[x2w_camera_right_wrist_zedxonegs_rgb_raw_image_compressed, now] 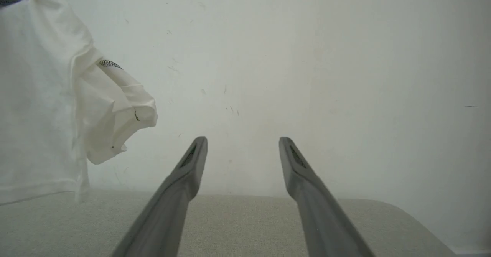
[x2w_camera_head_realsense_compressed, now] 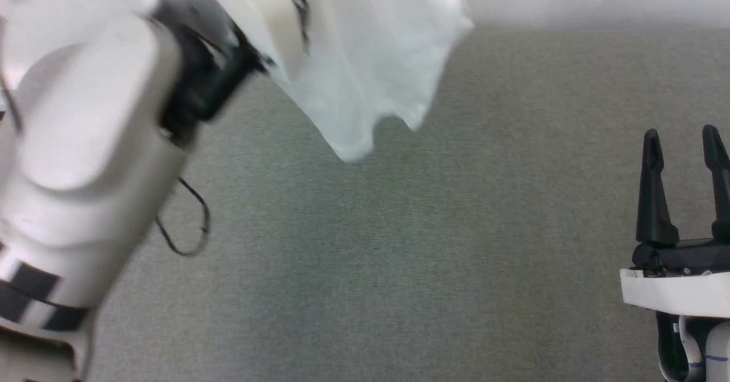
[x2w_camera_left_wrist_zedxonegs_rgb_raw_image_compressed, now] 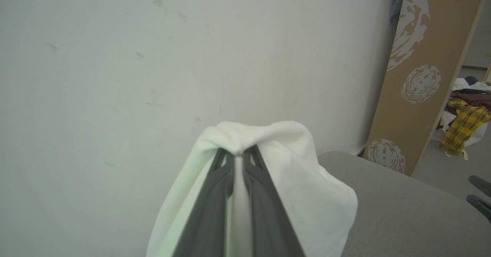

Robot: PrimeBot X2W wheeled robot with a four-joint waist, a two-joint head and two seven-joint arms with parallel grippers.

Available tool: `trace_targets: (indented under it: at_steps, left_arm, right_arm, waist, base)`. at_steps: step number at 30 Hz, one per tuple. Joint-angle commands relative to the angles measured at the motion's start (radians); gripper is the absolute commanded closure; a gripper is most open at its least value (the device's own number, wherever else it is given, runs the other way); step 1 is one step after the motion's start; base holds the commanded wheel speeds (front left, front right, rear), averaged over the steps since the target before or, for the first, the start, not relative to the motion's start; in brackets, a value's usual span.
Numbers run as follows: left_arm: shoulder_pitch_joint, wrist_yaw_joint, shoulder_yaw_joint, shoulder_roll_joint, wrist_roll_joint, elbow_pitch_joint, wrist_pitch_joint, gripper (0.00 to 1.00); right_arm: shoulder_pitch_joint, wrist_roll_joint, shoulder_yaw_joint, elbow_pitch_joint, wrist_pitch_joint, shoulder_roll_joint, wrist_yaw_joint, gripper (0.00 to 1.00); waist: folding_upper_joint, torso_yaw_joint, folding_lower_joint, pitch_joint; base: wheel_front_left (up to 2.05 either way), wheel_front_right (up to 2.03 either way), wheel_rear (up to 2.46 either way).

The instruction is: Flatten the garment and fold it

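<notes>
Aloft, the garment (x2w_camera_head_realsense_compressed: 376, 57) hangs long axis vertical over the grey surface (x2w_camera_head_realsense_compressed: 399, 256), its top pinched in the left gripper's (x2w_camera_left_wrist_zedxonegs_rgb_raw_image_compressed: 238, 154) closed jaws. The right gripper (x2w_camera_head_realsense_compressed: 684, 142) gapes empty, well apart.

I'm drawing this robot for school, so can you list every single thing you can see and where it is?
garment: one, white with dark stitching, hanging from the left tool over the tabletop
tabletop: one, grey and cloth-like, below both tools
wall: one, whitish and scuffed, behind the tabletop
board: one, brown with pale round prints, standing where the wall ends
clothes pile: one, mixed colours with yellow check, on the floor beyond the board
cable: one, black, looping beside the left forearm
left forearm: one, pale, raised at the head view's left
left tool: one, dark fingers, shut on the garment
right tool: one, dark fingers, open and holding nothing, low at the right
</notes>
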Motion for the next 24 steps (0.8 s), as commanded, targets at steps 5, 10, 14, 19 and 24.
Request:
trace_targets:
  at_steps: [5,10,14,19,24]
  left_arm:
    - [0.146,0.052,-0.068,-0.084,0.030,0.036,-0.084,1.00]
    - [0.264,0.084,-0.144,-0.147,0.066,0.162,-0.144,1.00]
    - [0.338,0.083,-0.208,-0.196,0.071,0.297,-0.138,1.00]
    - [0.377,0.049,-0.233,-0.255,0.043,0.415,-0.145,1.00]
    - [0.354,0.027,-0.217,-0.281,0.037,0.443,-0.203,0.00]
  right_arm:
    - [0.021,0.014,-0.005,-0.011,-0.008,0.000,-0.001,0.00]
    - [0.019,0.023,0.005,-0.002,-0.011,0.000,-0.001,0.00]
    - [0.020,0.024,0.011,0.004,-0.013,0.000,-0.001,0.00]
    - [0.017,0.023,0.016,0.012,-0.013,0.000,-0.001,0.00]
    - [0.018,0.020,0.015,0.018,-0.009,0.000,-0.001,0.00]
  waist:
    - [-0.0001,-0.047,0.0000,0.026]
    - [-0.0001,-0.051,0.0000,0.035]
    - [-0.0001,-0.042,0.0000,0.037]
    - [-0.0001,-0.023,0.0000,0.036]
    - [-0.0001,0.003,0.0000,0.025]
  base:
    - [0.00,0.00,0.00]
    - [0.00,0.00,0.00]
    - [0.00,0.00,0.00]
    - [0.00,0.00,0.00]
    - [0.00,0.00,0.00]
